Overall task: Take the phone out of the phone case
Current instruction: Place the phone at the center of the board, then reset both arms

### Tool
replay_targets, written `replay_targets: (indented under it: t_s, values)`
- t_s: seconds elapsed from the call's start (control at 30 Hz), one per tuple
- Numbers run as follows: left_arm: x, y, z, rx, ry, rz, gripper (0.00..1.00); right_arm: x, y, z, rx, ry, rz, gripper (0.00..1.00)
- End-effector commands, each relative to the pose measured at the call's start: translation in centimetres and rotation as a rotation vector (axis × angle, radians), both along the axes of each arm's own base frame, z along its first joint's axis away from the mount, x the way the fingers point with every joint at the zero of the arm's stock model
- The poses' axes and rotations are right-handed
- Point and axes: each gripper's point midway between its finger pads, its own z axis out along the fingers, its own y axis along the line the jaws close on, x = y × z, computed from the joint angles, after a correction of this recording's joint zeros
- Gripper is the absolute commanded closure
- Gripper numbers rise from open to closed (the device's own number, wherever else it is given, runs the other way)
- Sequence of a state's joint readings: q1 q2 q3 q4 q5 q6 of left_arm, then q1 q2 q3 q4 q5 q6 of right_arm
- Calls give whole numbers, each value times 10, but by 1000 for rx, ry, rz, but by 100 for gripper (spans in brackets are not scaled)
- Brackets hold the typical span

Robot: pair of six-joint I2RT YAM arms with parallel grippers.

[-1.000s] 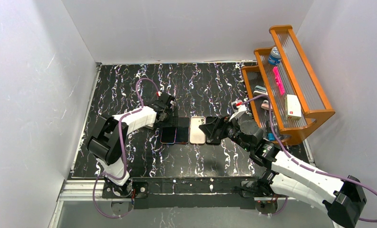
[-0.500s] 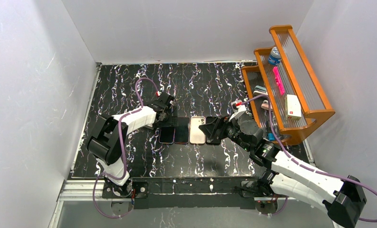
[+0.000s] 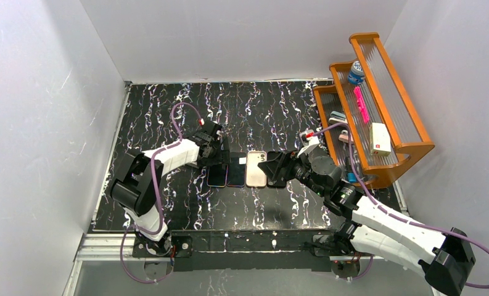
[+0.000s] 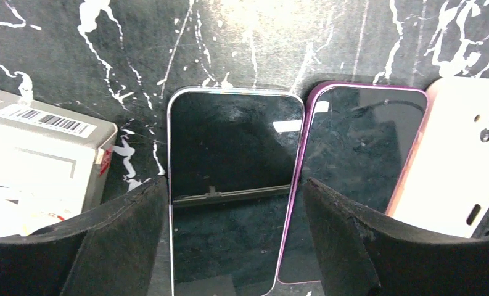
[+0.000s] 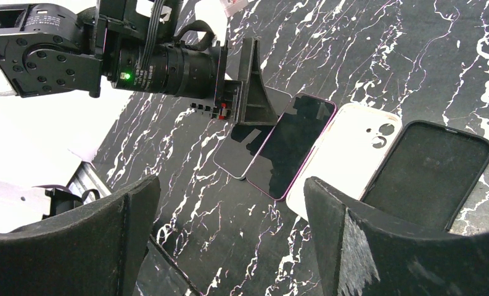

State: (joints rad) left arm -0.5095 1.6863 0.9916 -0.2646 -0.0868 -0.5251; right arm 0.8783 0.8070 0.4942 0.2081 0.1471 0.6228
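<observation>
Four items lie in a row on the black marble table. From the left they are a bare silver-edged phone (image 3: 217,175), a phone in a purple case (image 3: 235,170), a white case lying open side up (image 3: 256,168) and an empty black case (image 3: 277,176). My left gripper (image 3: 220,154) is open and low over the far end of the silver-edged phone (image 4: 229,185), one finger on each side of it. The purple-cased phone (image 4: 353,166) lies right beside it. My right gripper (image 3: 272,166) is open and empty above the black case (image 5: 430,176).
A white barcoded box (image 4: 38,160) lies just left of my left gripper. A wooden rack (image 3: 377,111) at the right holds a bottle (image 3: 355,72), a pink item and a white box. White walls close in the table on three sides.
My left gripper has opened slightly more over the silver-edged phone. The right arm and the phones have not visibly moved.
</observation>
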Motion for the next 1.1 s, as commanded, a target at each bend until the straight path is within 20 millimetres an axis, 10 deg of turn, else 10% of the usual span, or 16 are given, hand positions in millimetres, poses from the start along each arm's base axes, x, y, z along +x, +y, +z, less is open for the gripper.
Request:
replay_targets:
  t_s: [0.0,0.43,0.83,1.07]
  values:
    - [-5,-16,11,-121,-2,11,23,2,1,11,25,-32,-1,6]
    - [-2,12,68,-101,-171,101,2,6,-28,18,-48,-51,-105,4]
    - [-60,102,234,-106,-706,204,2,-12,-142,75,-144,-157,-413,1]
    - [-118,166,286,-95,-977,329,2,-38,-186,99,-116,-229,-457,1]
